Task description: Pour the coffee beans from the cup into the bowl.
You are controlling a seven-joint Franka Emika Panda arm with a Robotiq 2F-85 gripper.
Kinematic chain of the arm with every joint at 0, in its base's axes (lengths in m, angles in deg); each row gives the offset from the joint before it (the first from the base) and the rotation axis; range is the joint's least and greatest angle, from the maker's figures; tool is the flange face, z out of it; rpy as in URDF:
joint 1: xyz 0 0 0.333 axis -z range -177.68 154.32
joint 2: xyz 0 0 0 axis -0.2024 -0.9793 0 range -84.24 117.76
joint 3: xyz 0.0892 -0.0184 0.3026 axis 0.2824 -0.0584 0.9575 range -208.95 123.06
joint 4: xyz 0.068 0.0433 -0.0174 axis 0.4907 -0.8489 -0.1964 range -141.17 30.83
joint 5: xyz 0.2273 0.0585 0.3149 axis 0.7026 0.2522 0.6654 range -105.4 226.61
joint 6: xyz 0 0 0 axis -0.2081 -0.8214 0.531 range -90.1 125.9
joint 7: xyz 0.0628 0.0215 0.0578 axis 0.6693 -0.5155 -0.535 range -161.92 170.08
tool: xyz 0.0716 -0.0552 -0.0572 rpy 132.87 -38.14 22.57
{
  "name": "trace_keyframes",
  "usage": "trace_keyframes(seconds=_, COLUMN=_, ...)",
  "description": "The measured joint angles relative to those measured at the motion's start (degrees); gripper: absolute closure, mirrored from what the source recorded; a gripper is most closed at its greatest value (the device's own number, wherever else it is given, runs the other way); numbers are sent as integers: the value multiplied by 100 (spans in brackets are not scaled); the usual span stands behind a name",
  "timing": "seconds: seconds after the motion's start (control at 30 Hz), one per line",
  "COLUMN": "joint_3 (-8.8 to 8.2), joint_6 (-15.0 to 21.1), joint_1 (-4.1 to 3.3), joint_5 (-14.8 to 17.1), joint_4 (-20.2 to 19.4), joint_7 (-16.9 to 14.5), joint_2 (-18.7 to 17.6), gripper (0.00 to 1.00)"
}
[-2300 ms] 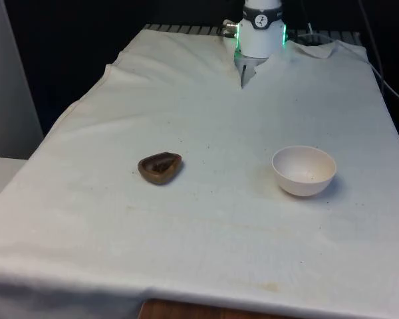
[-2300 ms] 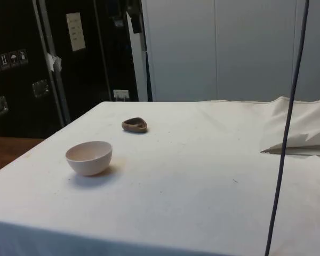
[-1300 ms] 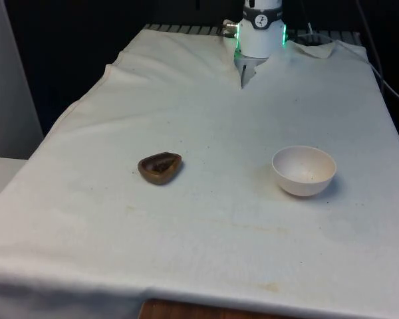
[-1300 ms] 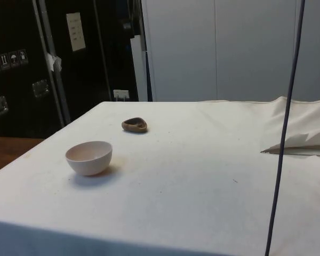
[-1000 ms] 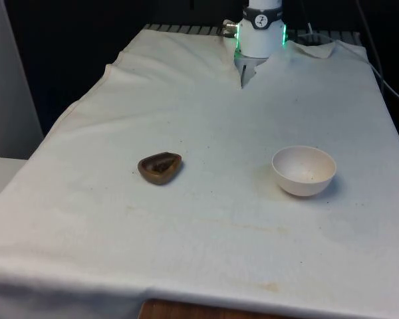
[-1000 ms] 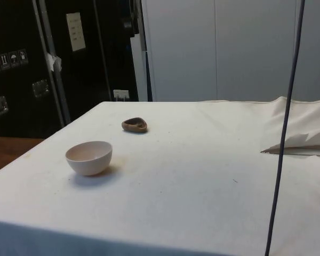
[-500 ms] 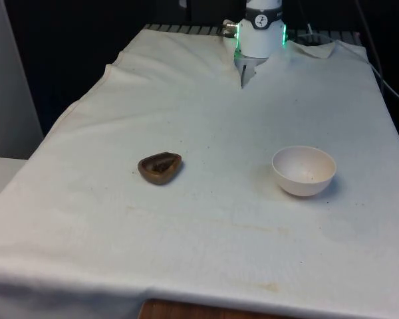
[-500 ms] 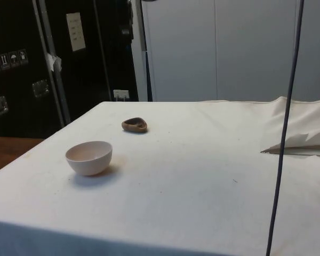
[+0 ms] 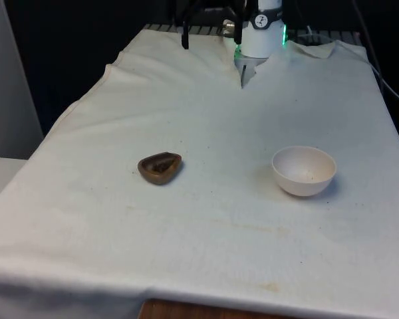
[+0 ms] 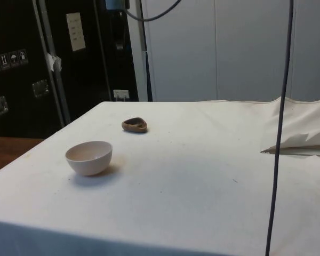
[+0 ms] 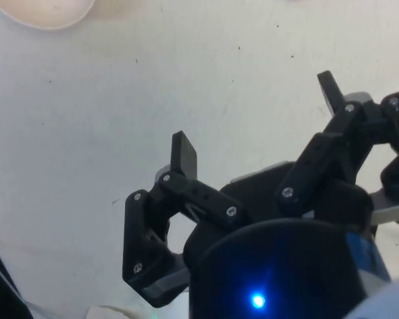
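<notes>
So far, nothing of the pour has been done. The cup (image 9: pixel 160 167), a small brown dish with dark coffee beans (image 9: pixel 161 165) in it, is seen resting on the white cloth (image 9: pixel 206 119), untouched, and the pale bowl (image 9: pixel 304 170) is judged empty apart from a few specks. In the front view the bowl lies at about three o'clock from the cup, well apart from it. The gripper (image 11: pixel 256 116) is held high above bare cloth near the table's far end, with its fingers (image 11: pixel 183 154) spread wide and nothing between them. Approach, grasp, lift, carry and tilt are all left to do. Open cloth is found all round both vessels, and neither sits near a table edge, so room for a descent and a sideways carry is judged ample.
</notes>
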Motion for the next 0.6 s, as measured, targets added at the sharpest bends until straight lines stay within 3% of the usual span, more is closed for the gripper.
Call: trace_keyframes(seconds=0.6, joint_3=-46, joint_6=544, joint_1=-6, joint_5=-235, joint_4=0, joint_7=-453, joint_2=-453, gripper=0)
